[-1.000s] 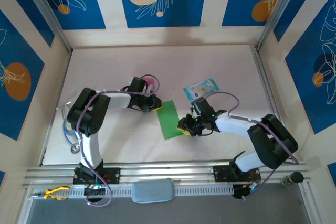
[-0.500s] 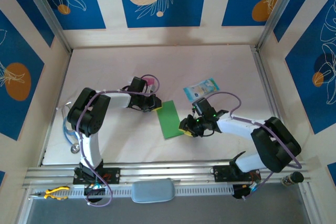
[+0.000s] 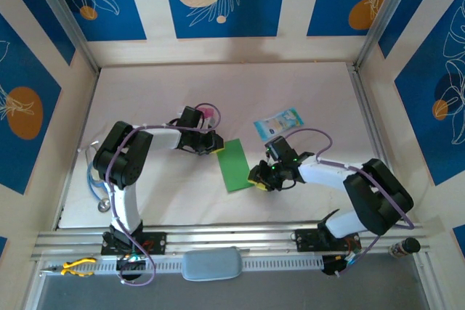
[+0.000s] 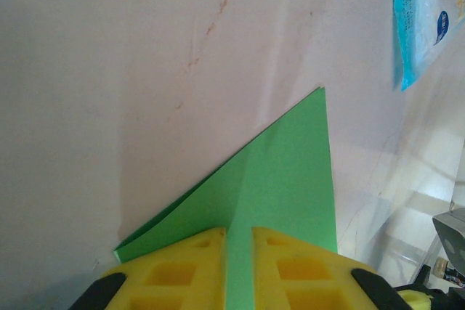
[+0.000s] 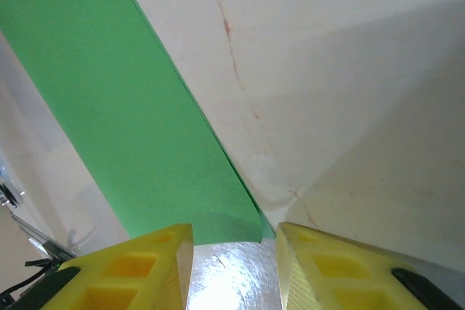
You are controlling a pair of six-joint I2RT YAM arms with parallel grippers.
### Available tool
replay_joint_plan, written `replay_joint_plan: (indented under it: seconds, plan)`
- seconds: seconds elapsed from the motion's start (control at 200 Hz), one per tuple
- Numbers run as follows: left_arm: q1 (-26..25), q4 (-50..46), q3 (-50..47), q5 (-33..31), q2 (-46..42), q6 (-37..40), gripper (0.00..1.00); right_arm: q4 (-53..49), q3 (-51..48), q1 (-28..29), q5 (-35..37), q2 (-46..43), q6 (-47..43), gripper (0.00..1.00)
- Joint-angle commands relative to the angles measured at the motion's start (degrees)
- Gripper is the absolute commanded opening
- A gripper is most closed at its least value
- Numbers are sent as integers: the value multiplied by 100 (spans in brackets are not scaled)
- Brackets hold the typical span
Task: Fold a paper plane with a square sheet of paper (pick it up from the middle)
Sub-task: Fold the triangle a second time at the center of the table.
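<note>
Lying mid-table [image 3: 145, 92], far from every edge: folded paper [image 3: 234, 165], long side running far to near. Reached at its far corner by the left gripper [image 3: 216, 147]. Met at its near corner by the right gripper [image 3: 256, 178], jaws spread, both just as close.

Looking down from above and behind the arms, far off, taking in the table [image 3: 145, 92]. Peering forward past the left fingers [image 4: 174, 270] and right fingers [image 5: 138, 274], very close, aiming down at it. Sharing the paper [image 3: 234, 165] just ahead of both.
</note>
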Motion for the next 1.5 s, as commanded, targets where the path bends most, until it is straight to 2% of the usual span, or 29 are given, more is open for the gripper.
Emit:
replay_joint_plan:
  seconds: [0.0,0.55,0.795,1.496]
  plan:
    - [18,-278,38,-148,165,88,18,93,67,43,-106,113,-19,35]
    - [18,-267,64,-124,191,72,18,702,-12,16,-282,173,22,34]
    - [18,-221,113,15,208,107,18,1280,-40,-139,-708,320,-257,35]
    - [5,-306,650,626,488,527,20,1739,168,-558,-1462,1029,-865,30]
